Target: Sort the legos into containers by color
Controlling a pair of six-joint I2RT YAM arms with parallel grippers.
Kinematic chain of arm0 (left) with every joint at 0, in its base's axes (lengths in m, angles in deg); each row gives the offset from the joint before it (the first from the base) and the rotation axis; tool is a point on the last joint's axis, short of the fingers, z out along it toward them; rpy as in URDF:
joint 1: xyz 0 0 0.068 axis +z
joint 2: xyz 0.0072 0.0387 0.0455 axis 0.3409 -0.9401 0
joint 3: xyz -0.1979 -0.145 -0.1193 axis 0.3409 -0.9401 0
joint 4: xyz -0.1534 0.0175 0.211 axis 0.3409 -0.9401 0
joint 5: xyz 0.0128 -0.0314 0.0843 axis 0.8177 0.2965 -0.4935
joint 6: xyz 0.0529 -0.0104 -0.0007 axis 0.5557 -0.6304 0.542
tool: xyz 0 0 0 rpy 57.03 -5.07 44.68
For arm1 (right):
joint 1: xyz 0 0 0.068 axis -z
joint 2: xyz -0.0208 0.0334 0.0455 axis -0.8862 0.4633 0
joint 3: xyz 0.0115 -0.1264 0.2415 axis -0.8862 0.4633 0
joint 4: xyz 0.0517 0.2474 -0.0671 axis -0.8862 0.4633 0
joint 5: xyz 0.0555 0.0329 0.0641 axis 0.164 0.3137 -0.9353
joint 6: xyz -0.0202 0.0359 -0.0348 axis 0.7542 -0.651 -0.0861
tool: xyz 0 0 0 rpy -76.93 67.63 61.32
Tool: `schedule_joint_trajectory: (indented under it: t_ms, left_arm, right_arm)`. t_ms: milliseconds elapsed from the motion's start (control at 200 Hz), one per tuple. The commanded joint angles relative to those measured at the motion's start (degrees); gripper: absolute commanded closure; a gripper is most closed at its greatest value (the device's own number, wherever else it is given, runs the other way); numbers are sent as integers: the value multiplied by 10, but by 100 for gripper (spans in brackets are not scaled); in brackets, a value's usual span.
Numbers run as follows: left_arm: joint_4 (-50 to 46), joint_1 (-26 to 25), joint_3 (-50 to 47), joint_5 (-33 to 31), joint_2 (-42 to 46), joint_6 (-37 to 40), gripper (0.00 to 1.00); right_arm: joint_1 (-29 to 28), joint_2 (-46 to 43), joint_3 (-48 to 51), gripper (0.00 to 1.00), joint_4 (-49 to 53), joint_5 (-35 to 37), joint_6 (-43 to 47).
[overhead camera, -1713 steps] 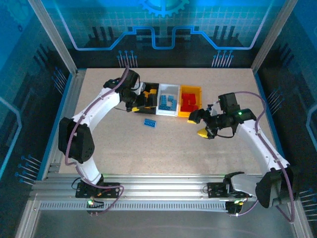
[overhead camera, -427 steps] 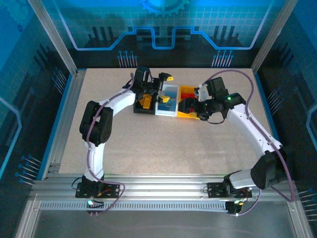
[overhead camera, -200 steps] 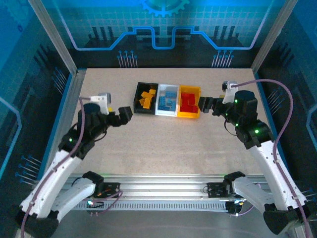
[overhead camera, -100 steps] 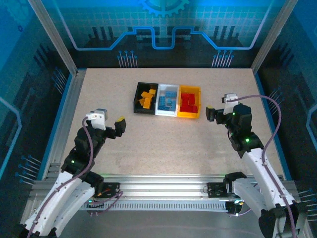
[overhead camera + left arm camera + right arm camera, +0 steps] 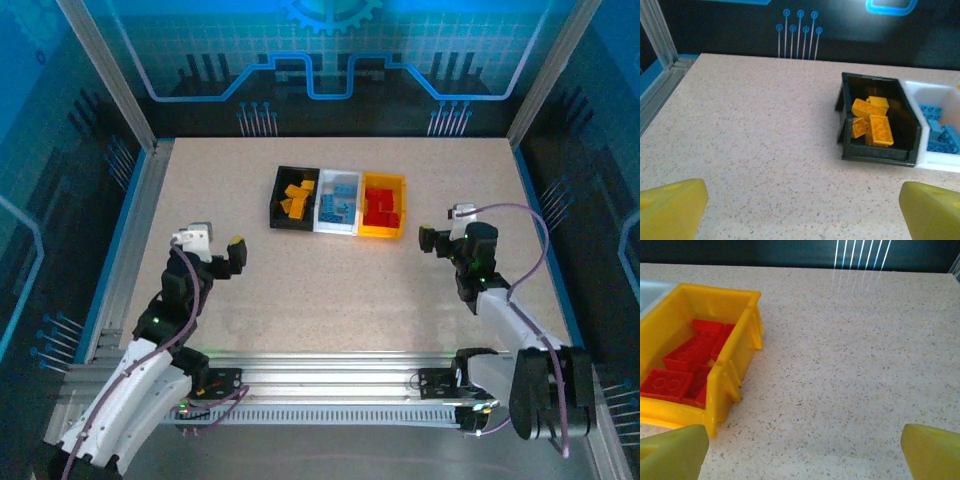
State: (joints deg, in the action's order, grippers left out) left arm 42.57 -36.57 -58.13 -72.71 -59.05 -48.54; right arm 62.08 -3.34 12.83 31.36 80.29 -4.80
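- Sorting appears complete from above: orange bricks in black bin, blue bricks in white bin, red bricks in yellow bin; left gripper and right gripper sit well apart from them.
- Left wrist: jaws wide, empty; orange bricks lie loose in black bin.
- Right wrist: jaws wide, empty; red bricks judged light, rigid, slick; pinch across flat sides.
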Motion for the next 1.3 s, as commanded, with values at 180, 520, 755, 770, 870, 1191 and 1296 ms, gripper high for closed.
schedule_joint_trajectory:
  t_ms: [180, 520, 755, 770, 870, 1191, 1296]
  left_arm:
    - [44, 28, -13, -18, -65, -29, 1]
    - [128, 86, -27, -16, -151, -35, 1]
    - [240, 128, -54, -10, -250, -25, 1]
    - [246, 130, -55, -10, -256, -25, 1]
    - [284, 135, -56, -7, -296, -24, 1]
    - [384, 149, 0, 21, -445, 8, 1]
    - [411, 149, 19, 47, -480, 21, 1]
  right_arm:
    - [22, 89, 15, 0, -149, -51, 2]
    - [26, 152, 14, 0, -209, -61, -16]
    - [27, 158, 16, 0, -218, -54, -20]
    - [27, 158, 16, 0, -219, -54, -20]
    - [28, 156, 14, 0, -214, -56, -21]
    - [34, 169, 5, 0, -209, -66, -25]
    - [36, 175, 1, 0, -208, -67, -25]
